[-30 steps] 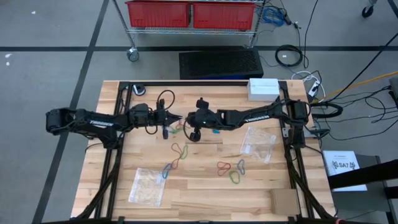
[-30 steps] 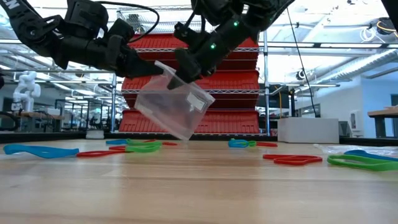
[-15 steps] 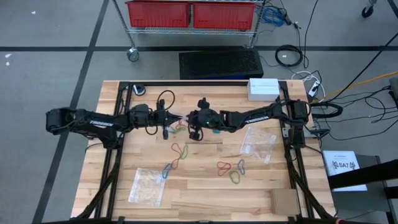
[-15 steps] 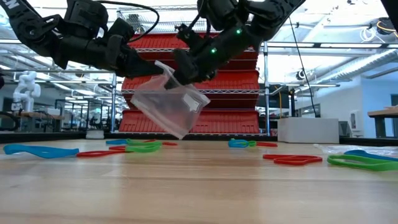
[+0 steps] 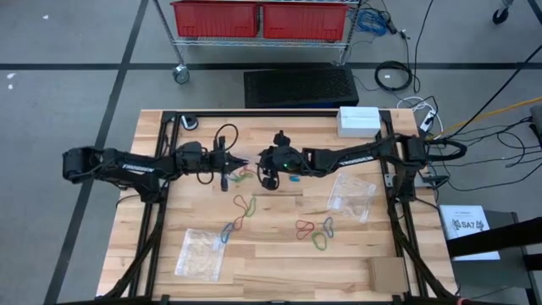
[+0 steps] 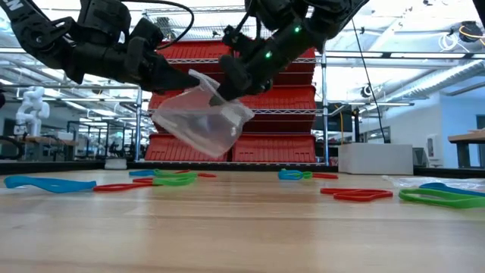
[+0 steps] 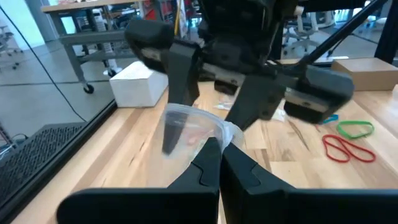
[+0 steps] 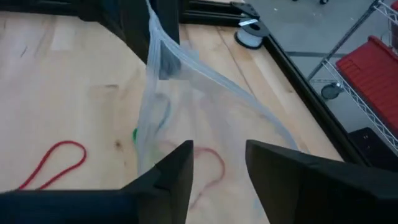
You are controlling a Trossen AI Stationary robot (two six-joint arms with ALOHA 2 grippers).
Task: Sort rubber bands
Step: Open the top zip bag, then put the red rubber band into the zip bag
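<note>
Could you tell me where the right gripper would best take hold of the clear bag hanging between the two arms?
Probably at the free side of its mouth. The clear bag hangs tilted above the table, one rim edge pinched by the shut left gripper. The open right gripper faces the other lip, so closing there from the opposite side would spread the opening.

A robotics lab/workshop is indicated: a wooden bench (image 5: 279, 254) w/ a black frame is set on grey concrete floor (image 5: 68, 102) marked w/ dark tape. Red storage bins (image 5: 258, 19) on a wheeled wire rack, loose cables (image 5: 394, 76) and distant workstations are seen.
</note>
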